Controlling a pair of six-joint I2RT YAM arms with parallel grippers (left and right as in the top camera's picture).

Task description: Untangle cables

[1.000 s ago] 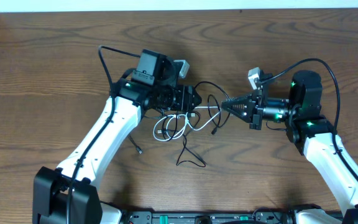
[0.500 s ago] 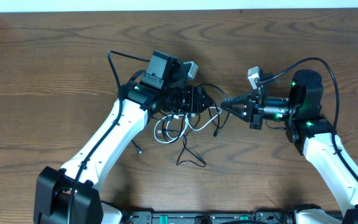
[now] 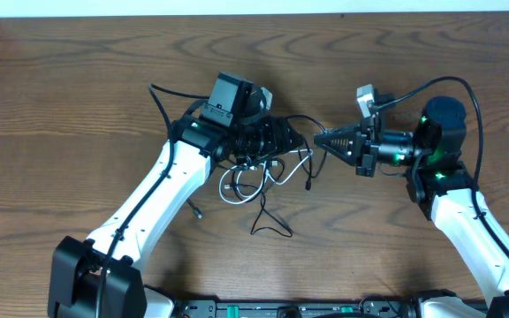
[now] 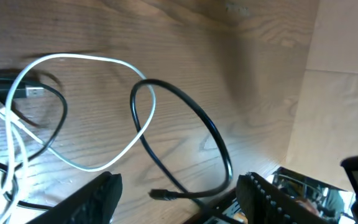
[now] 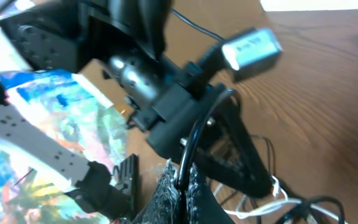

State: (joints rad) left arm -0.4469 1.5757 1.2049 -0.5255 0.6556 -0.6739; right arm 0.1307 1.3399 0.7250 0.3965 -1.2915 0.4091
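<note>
Jaws of the right gripper [image 5: 185,182] are clamped on the black cable [image 5: 194,134], which arcs away toward the left gripper [image 3: 300,141], whose jaws stand apart. Beyond them, the white cable [image 4: 73,112] loops across the black one on the desk [image 3: 78,97].

Even, bright light fills the overhead view, sharp throughout, with short soft shadows under both arms on the counter [image 3: 78,106]. The left wrist view is softer, with pale glare on the wood beyond its claw [image 4: 179,199]. The right wrist view is smeared with motion blur, overexposed at the left
</note>
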